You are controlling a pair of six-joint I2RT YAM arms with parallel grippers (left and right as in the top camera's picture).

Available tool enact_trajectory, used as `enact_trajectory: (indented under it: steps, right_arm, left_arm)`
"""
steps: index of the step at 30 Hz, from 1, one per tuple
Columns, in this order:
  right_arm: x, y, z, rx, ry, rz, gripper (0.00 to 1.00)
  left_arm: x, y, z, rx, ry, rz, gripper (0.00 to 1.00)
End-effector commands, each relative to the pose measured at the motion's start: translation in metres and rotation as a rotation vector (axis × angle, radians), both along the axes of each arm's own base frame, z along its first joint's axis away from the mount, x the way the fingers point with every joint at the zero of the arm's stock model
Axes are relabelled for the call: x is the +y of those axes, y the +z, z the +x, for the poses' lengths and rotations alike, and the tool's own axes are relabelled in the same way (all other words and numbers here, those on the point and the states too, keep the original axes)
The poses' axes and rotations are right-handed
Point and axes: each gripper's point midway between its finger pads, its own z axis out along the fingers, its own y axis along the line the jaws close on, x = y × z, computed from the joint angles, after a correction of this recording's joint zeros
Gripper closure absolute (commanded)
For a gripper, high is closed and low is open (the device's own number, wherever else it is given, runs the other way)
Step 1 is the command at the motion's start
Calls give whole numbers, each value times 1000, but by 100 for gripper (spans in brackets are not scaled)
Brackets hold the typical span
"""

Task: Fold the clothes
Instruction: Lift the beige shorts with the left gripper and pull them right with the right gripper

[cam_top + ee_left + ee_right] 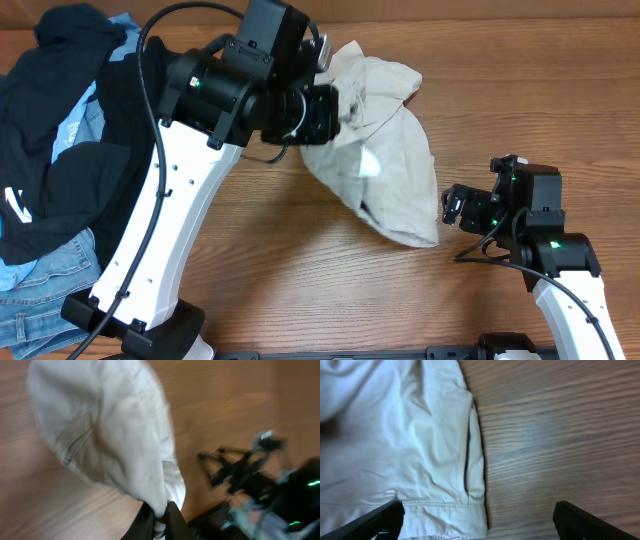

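Observation:
The beige shorts (pixel 390 160) lie bunched on the wooden table, one end lifted. My left gripper (pixel 335 108) is shut on that raised end. In the left wrist view the pale fabric (pixel 110 425) hangs away from the pinching gripper (pixel 161 521). My right gripper (pixel 455 206) stands open just right of the shorts' lower corner. From the right wrist, the hemmed edge of the shorts (pixel 400 440) lies flat between and ahead of the wide-apart gripper (pixel 477 521), with nothing held. More clothes sit at the far left: a black garment (pixel 60 160), a light-blue one (pixel 82 118) and denim (pixel 40 295).
The pile of clothes covers the table's left edge, with the left arm's white base (pixel 150 300) beside it. Bare wood (pixel 330 290) stretches between the two arm bases. The right arm (pixel 250 467) shows blurred in the left wrist view.

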Motion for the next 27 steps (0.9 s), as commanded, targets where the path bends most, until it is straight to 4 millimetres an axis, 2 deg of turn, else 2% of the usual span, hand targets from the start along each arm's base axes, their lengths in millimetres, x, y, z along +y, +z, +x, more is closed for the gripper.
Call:
enact_trajectory:
  steps: [1,3,8,10,12,15,17,18,19,21,22,25,27]
  right_arm:
    - [33,20,4,-47,114,158,0]
    - [39,8,-7,31,128,194,0]
    - [40,-56,-19,314,102,216,0]
    - [46,-80,-26,430,106,258,0]
    - [56,-92,-32,493,137,316,0]
    - [66,-99,-38,528,199,366,4]
    - [67,-99,-38,529,202,376,19]
    - [67,-99,-37,525,202,377,47]
    - [67,-99,-36,522,203,377,56]
    - [67,-98,-34,514,204,375,88]
    - [67,-98,-33,508,205,374,96]
    - [67,-98,-33,510,205,375,96]
    - [67,-99,-42,549,199,380,96]
  left_arm:
    - [37,-8,-5,-31,29,189,90]
    - [49,-13,-7,-24,53,256,90]
    - [54,-14,-6,-28,62,279,89]
    - [54,-14,-6,-27,62,280,88]
    - [54,-14,-6,-28,62,280,88]
    - [54,-14,-6,-29,63,280,83]
    - [54,-14,-6,-28,63,280,83]
    - [54,-14,-6,-28,63,280,83]
    - [54,-14,-6,-28,63,280,83]
    - [54,-14,-6,-28,63,280,82]
    - [54,-14,-6,-28,63,280,82]
    - [49,-14,-8,-17,50,254,79]
    - [41,-12,-8,-14,34,217,79]
